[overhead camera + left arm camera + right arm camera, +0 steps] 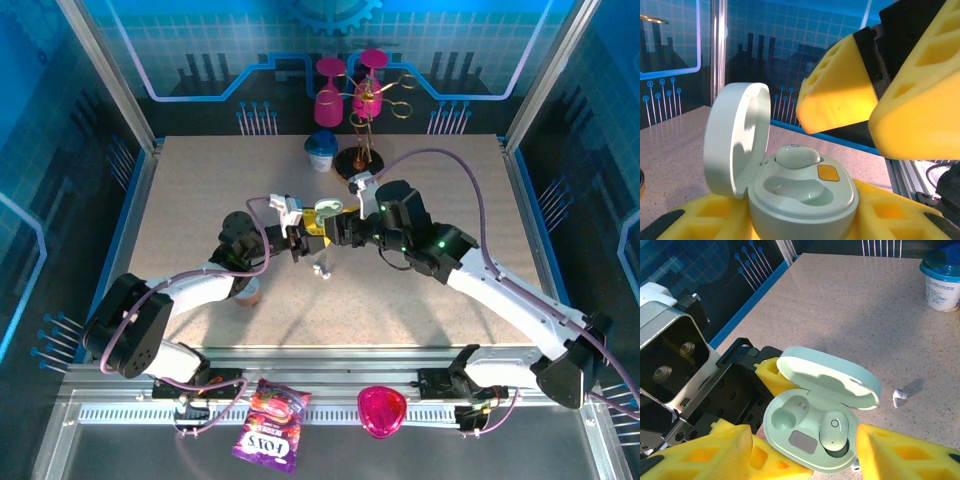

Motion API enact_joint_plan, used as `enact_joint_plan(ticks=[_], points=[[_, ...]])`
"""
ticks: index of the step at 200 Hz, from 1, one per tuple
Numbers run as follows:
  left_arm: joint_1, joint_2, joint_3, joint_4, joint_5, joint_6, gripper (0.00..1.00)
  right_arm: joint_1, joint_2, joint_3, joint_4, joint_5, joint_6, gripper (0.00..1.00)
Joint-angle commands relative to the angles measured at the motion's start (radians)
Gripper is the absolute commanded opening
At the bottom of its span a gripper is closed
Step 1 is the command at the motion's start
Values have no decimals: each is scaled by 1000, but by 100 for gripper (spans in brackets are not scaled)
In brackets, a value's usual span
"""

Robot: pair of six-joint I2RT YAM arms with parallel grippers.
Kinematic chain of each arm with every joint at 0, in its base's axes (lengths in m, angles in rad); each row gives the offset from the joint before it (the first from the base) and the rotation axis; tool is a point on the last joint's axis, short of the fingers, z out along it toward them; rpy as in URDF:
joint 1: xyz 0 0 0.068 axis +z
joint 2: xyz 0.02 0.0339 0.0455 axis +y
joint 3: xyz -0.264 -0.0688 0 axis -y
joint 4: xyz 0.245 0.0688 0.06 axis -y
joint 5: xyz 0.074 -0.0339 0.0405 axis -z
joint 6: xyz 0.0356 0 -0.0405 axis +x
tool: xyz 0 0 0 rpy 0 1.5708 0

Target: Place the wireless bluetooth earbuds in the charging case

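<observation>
My left gripper is shut on a pale green charging case, its yellow pads against the case's sides. The lid stands open. One pale green earbud sits in the right socket; the left socket is empty. Just above the case my right gripper is open, its yellow fingers spread to either side with nothing between them. A tiny white stemmed earbud lies on the table beyond the case. Another white earbud peeks out beneath the case's edge.
A blue-lidded yoghurt cup and a stand with pink glasses are at the back of the table. A brown cup stands by the left arm. A candy bag and a pink case lie on the front rail.
</observation>
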Motion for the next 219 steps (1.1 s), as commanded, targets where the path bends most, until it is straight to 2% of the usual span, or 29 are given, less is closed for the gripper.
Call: enact_joint_plan(ticks=[1,26,58,117,144,219], points=[[-5,0,-20,77,24,13,41,-11,-41,-28,63,26,9,58],[7,3,-35,117,18,4,41,-18,-105,-106,167,42,15,60],[26,7,-45,141,-5,-10,41,-58,-172,-196,266,-23,42,64],[48,-75,-76,124,-60,10,41,-194,-194,-366,282,5,214,63],[49,-124,-90,106,-82,22,41,-230,-86,-356,212,-20,250,61],[50,-235,-98,43,-58,35,41,-174,377,-92,30,-199,65,47]])
